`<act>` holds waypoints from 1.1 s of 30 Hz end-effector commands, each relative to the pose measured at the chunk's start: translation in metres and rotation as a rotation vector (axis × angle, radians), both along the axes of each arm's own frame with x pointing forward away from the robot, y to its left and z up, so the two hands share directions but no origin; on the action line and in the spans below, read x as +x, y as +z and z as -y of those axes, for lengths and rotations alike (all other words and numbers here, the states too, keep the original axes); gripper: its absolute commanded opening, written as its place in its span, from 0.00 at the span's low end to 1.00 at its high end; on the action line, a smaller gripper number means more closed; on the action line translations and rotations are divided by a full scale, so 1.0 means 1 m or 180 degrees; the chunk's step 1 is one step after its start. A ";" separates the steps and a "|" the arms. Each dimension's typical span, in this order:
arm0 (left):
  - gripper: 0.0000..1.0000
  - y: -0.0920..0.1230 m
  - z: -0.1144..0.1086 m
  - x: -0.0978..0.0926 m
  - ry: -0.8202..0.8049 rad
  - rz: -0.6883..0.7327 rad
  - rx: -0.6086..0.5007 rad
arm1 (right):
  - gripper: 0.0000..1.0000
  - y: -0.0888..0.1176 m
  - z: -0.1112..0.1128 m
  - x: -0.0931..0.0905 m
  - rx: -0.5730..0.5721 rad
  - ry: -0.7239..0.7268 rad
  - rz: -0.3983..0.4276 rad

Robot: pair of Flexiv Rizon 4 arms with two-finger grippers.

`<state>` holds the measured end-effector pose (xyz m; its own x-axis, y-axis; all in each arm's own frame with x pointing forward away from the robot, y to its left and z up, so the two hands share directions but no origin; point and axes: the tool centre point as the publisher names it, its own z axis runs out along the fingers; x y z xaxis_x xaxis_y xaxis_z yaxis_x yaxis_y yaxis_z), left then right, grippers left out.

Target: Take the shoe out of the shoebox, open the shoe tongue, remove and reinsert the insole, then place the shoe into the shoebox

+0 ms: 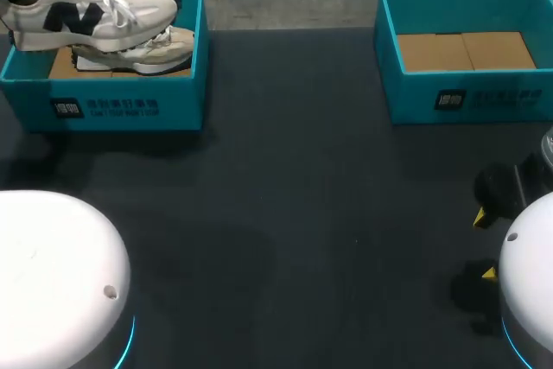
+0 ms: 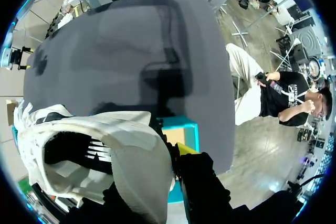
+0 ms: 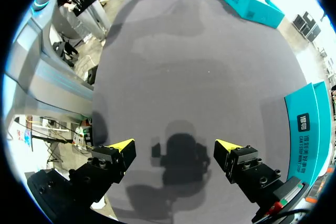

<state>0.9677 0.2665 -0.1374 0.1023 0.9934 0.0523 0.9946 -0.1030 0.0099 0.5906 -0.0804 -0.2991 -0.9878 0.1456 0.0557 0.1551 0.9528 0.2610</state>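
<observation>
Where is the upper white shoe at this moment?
Head view: the white shoe sits at the table's far left, raised over the rim of the left shoebox, above a second shoe that lies inside it.

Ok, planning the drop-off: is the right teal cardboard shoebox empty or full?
Empty: the right teal cardboard shoebox shows only its bare brown floor panels inside.
</observation>
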 end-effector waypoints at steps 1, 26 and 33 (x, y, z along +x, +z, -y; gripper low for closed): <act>0.00 0.019 0.001 -0.038 -0.0026 0.0091 -0.0016 | 1.00 -0.001 0.000 -0.002 -0.0006 -0.0001 0.0009; 0.00 0.022 0.043 -0.124 -0.0168 -0.0120 -0.0109 | 1.00 -0.001 0.000 -0.002 -0.0006 -0.0001 0.0009; 0.00 0.020 0.044 -0.131 -0.0203 -0.0147 -0.0097 | 1.00 -0.001 0.000 -0.002 -0.0006 -0.0001 0.0009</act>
<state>0.8434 0.2234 -0.1174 0.1586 0.9873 0.0117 0.9870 -0.1582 -0.0282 0.5906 -0.0804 -0.2991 -0.9878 0.1456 0.0557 0.1552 0.9528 0.2610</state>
